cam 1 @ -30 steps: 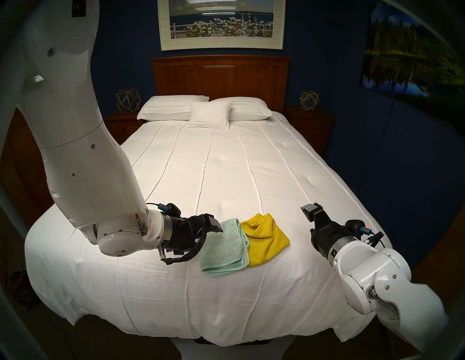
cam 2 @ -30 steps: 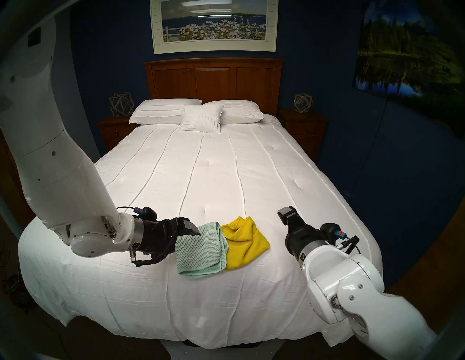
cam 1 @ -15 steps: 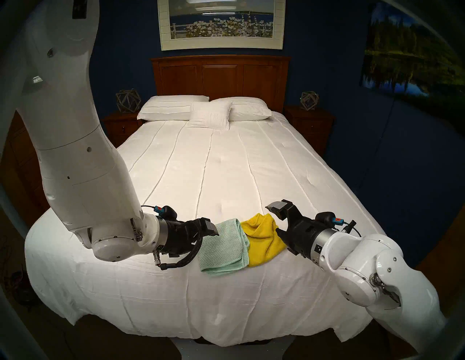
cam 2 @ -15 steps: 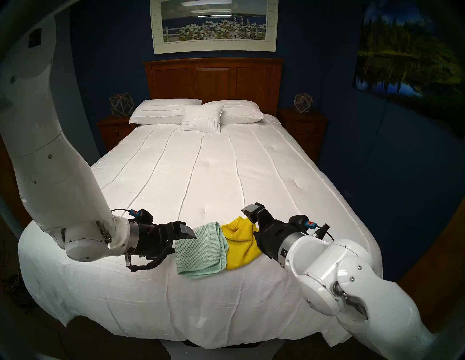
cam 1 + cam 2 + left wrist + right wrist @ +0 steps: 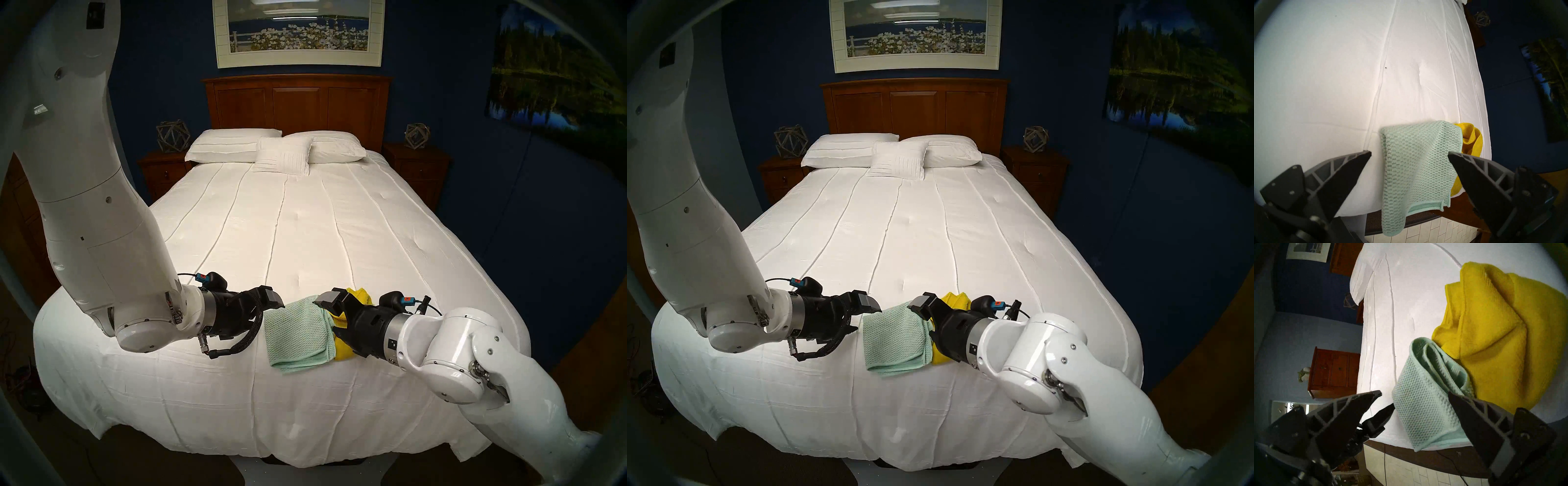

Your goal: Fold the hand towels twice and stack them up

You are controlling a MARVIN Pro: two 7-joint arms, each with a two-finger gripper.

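A folded mint-green waffle hand towel [image 5: 298,334] [image 5: 895,339] lies near the foot edge of the bed. Beside it on the right, touching it, lies a crumpled yellow hand towel [image 5: 361,294] [image 5: 1500,336]. My left gripper [image 5: 274,312] [image 5: 1409,152] is open just left of the green towel [image 5: 1417,161]. My right gripper [image 5: 325,315] [image 5: 1415,393] is open, reaching over the yellow towel [image 5: 1473,139] and hiding most of it in the head views. Its fingers straddle the green towel's [image 5: 1423,405] right edge, apart from it.
The white bedspread [image 5: 305,220] stretches far back to white pillows [image 5: 281,149] and a wooden headboard [image 5: 298,101]. Nightstands [image 5: 417,166] flank the bed. A wooden dresser [image 5: 1333,368] stands off to the left. The bed's foot edge drops off just below the towels.
The right arm has swung left, over the yellow towel, to the green towel's right edge. The left arm has drawn back a little to the left. Both grippers stayed open.
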